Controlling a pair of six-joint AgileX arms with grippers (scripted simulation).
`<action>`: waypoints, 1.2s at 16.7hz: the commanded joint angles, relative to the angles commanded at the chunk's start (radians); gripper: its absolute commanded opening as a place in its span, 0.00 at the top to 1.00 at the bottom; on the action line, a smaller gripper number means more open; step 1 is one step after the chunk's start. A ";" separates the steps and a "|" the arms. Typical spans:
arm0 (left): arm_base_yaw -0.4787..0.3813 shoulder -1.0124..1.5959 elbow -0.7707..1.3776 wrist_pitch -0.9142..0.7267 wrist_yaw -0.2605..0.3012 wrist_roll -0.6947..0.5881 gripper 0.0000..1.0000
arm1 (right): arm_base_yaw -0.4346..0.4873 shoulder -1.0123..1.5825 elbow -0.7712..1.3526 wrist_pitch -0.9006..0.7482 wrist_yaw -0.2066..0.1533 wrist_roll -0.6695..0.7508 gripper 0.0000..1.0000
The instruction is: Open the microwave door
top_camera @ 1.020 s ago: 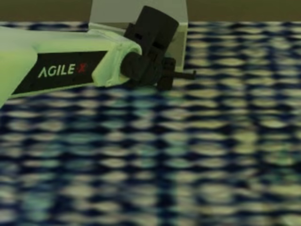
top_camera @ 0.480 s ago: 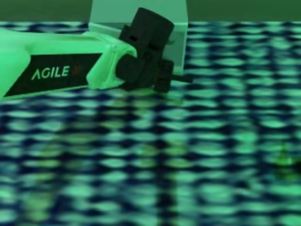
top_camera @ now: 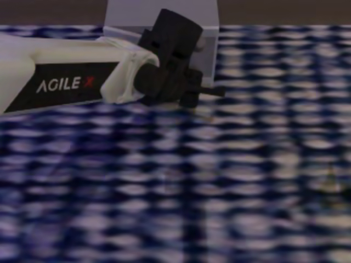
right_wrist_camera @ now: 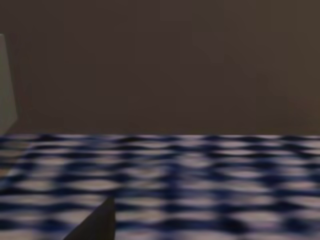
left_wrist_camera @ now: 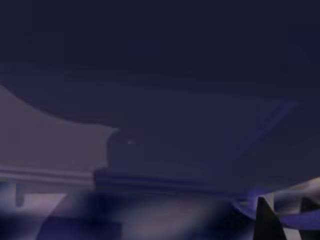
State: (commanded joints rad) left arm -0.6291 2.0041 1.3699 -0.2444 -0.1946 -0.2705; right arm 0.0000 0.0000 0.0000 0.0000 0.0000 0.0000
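Note:
The light-grey microwave (top_camera: 164, 11) stands at the table's far edge, left of centre. My left arm reaches across its front from the left. The microwave door (top_camera: 125, 34) shows as a pale strip angling out from the box under the arm, and it fills the left wrist view (left_wrist_camera: 190, 125). My left gripper (top_camera: 211, 92) is at the door's right end, beside the narrow control panel (top_camera: 211, 55). Its two dark fingertips (left_wrist_camera: 267, 222) stand close together with a pale bar of the handle between them. Of my right gripper only one fingertip (right_wrist_camera: 97, 225) shows, low over the table.
A blue-and-white patterned cloth (top_camera: 219, 181) covers the whole table. A dark wall runs behind the microwave. The microwave's side (right_wrist_camera: 6, 90) shows at the edge of the right wrist view, far off.
My left gripper and wrist have shifted a little to the left along the microwave's front over the last second. The right arm has not moved.

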 joint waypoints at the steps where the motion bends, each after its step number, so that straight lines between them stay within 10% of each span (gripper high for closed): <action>1: 0.000 0.000 0.000 0.000 0.000 0.000 1.00 | 0.000 0.000 0.000 0.000 0.000 0.000 0.00; 20: 0.007 -0.024 -0.032 0.019 0.029 0.033 1.00 | 0.000 0.000 0.000 0.000 0.000 0.000 0.00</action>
State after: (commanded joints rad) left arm -0.6225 1.9803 1.3382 -0.2257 -0.1657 -0.2378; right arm 0.0000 0.0000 0.0000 0.0000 0.0000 0.0000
